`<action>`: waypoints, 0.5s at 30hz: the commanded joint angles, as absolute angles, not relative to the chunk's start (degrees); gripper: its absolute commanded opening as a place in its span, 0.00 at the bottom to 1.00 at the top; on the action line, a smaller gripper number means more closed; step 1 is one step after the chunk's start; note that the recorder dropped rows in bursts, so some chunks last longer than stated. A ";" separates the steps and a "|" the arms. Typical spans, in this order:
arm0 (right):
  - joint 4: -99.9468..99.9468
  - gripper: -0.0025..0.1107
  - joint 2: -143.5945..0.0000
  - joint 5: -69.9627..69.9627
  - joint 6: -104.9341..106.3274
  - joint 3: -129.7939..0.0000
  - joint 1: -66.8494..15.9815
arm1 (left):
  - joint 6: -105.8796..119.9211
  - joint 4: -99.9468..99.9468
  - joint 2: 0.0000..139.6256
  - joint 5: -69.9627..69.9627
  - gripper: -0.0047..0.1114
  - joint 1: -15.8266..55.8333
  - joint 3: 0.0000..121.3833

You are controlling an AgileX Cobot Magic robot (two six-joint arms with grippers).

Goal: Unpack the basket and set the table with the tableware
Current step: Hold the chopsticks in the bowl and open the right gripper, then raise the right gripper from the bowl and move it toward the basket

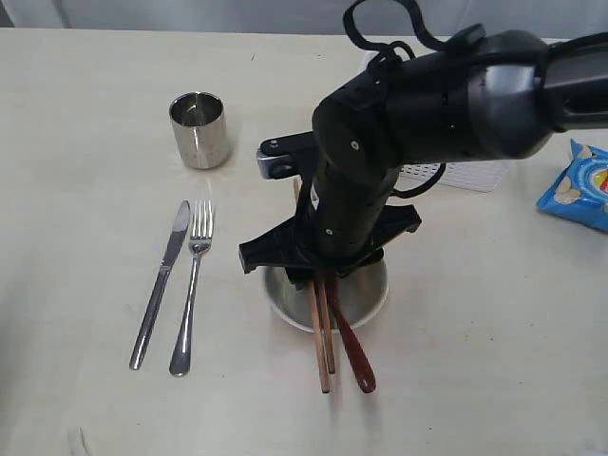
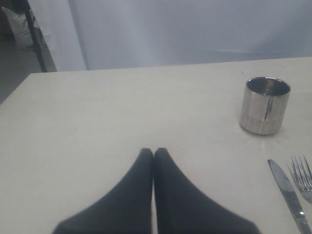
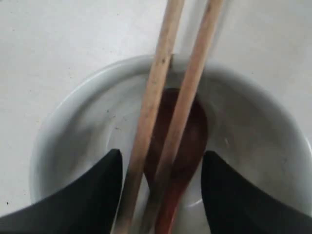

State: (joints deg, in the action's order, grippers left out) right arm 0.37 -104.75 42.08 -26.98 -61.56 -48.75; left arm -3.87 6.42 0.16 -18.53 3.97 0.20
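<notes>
Steel shines to the left of the bowl (image 1: 366, 294) in the exterior view: a cup (image 1: 199, 128) stands upright farther back, and a knife (image 1: 160, 285) and a fork (image 1: 193, 285) lie side by side on the table (image 1: 85, 399). Two chopsticks (image 1: 321, 342) and a spoon (image 1: 356, 351) stick out over the bowl's front rim. The black right arm (image 1: 427, 95) hangs directly above the bowl and hides its own fingers. Behind the bowl and to the right, the white basket (image 1: 470, 176) shows only a little past the arm. A blue bag (image 1: 578, 185) lies far to the right of the bowl.

In the left wrist view the left gripper (image 2: 154, 152) has its fingers pressed together with nothing between them, above bare table. The cup, the knife tip and the fork tines are in sight, apart from it.

In the right wrist view the right gripper (image 3: 161, 155) is partly open over the bowl. The chopsticks cross the rim and run between the two fingers (image 3: 87, 195), and the spoon's head lies inside the bowl under them. The fingers do not pinch them.
</notes>
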 commanded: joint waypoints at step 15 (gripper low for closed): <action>0.00 0.13 -104.73 42.43 -26.31 -61.88 -48.86 | -3.89 5.78 0.00 -18.50 0.04 3.86 0.00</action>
State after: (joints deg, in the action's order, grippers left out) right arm 0.37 -104.75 42.08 -26.66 -61.56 -48.75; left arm -3.87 6.42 0.16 -18.53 3.97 0.20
